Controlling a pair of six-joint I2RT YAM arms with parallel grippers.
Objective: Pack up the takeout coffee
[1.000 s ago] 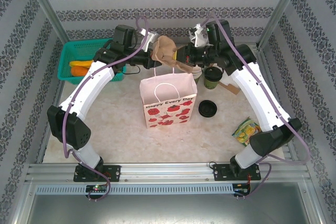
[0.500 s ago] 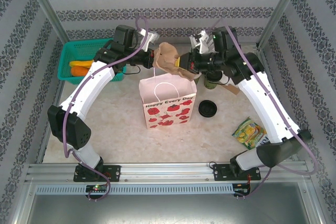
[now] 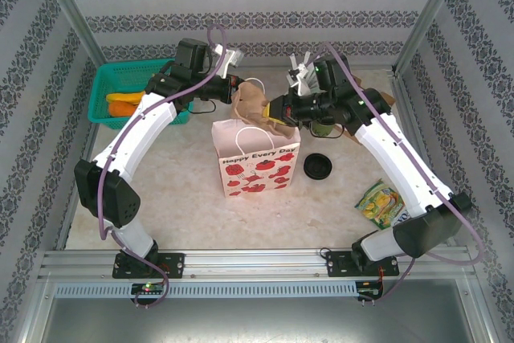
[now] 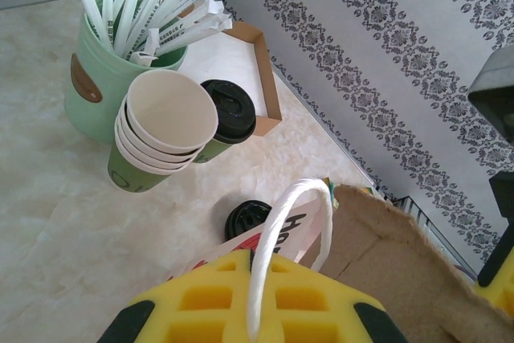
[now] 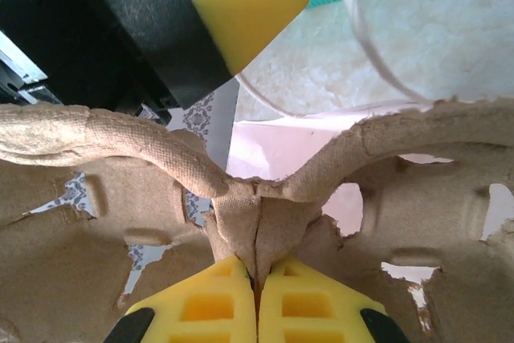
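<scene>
Cardboard carrier point(image 5: 265, 198): right tool point(image 5: 257, 295); bag handle point(image 4: 277, 226): left tool point(image 4: 253, 311)

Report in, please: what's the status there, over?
Left pincer shut on bag handle. Right pincer shut on cardboard carrier at the bag mouth. Lidded takeout coffee untouched beside cup stack.

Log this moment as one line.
left gripper: shut on bag handle | right gripper: shut on cup carrier by bag mouth | coffee: lidded, on table beside cup stack, unpacked
</scene>
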